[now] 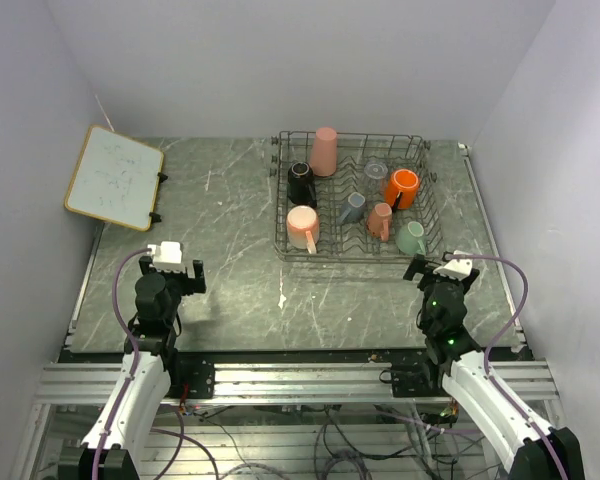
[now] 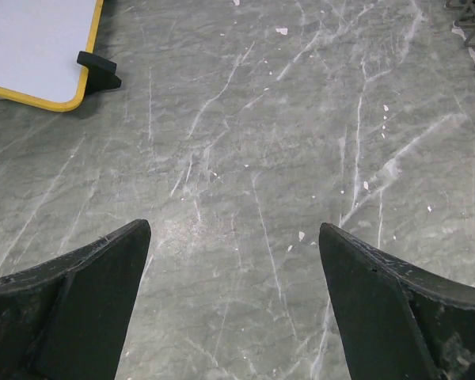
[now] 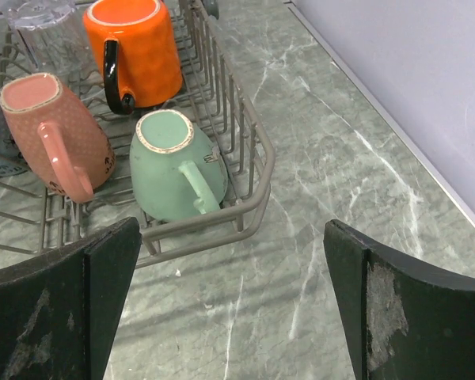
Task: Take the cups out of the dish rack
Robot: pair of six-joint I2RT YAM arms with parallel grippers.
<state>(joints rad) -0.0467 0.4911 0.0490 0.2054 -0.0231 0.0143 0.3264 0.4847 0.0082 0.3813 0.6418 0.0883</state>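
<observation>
Tabletop [image 1: 230,220]: grey-green, marble-veined, walled in white on three sides. Dish rack [image 1: 355,258]: dark wire basket with upright tines, at 1 o'clock of the tabletop, holding all eight cups. Rack contents, by position in the top view: pink tumbler [image 1: 324,150], base up, at 11 o'clock; black mug [image 1: 301,184] at 9 o'clock; pale pink mug [image 1: 303,228] at 8 o'clock; clear glass [image 1: 376,171] at 1 o'clock; orange mug [image 3: 138,47] with a black handle, base up, at 2 o'clock; grey-blue cup [image 1: 352,207] near the centre; salmon mug [image 3: 51,127], base up, at 5 o'clock; mint green mug [image 3: 170,170], base up and tilted, in the 4 o'clock corner against the rack wall. Whiteboard [image 1: 114,177]: wood-framed, propped on black feet at 10 o'clock of the tabletop. Left end effector [image 2: 233,229]: fingers spread wide and holding nothing, over bare tabletop at 7 o'clock, well apart from the rack. Right end effector [image 3: 233,229]: fingers likewise spread wide and holding nothing, near the rack's 5 o'clock corner and clear of the wire.
</observation>
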